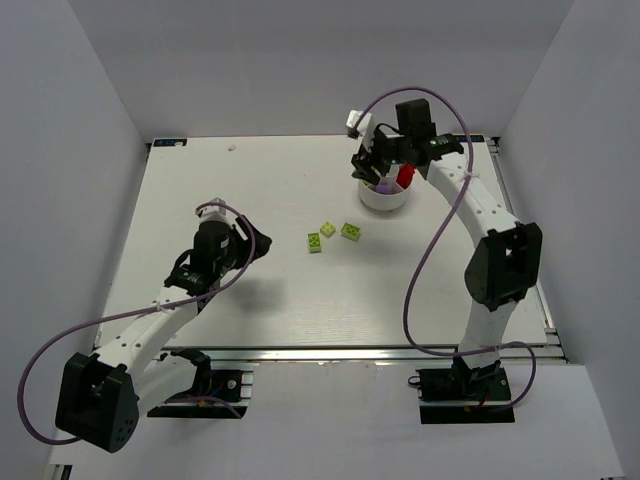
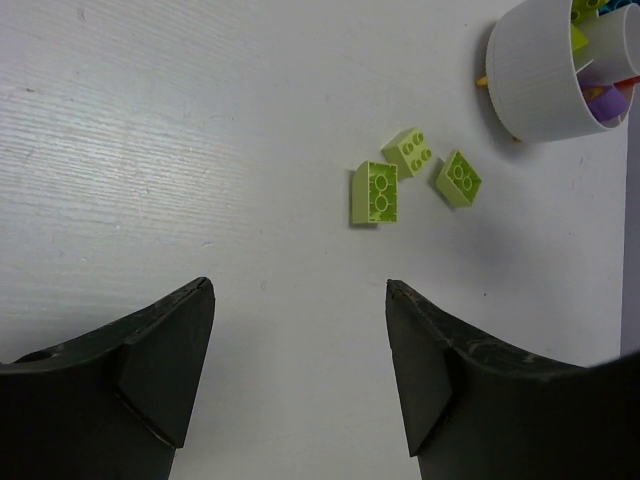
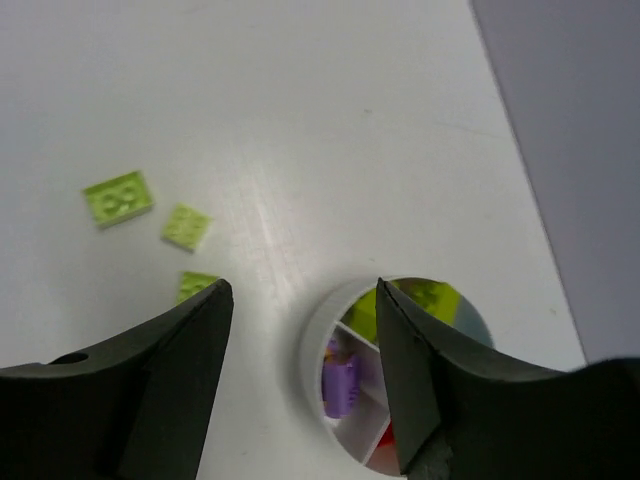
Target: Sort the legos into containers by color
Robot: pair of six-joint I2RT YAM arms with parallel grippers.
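Note:
Three lime green legos [image 1: 328,229] lie loose in the middle of the table, close together: one [image 2: 375,192], another [image 2: 409,152] and a third [image 2: 459,178]. The round white dish of containers [image 1: 384,203] stands behind them. It holds a purple lego [image 3: 341,385], green ones [image 3: 435,295] and a red one [image 3: 385,440] in separate wedges. My right gripper [image 3: 302,290] hangs open high above the dish's left rim with nothing between its fingers. My left gripper [image 2: 298,290] is open over bare table, left of the green legos.
The white table [image 1: 250,190] is walled by grey panels at the back and on both sides. The right arm's purple cable [image 1: 435,250] loops over the table's right part. The dish [image 2: 535,70] sits toward the table's back, right of centre.

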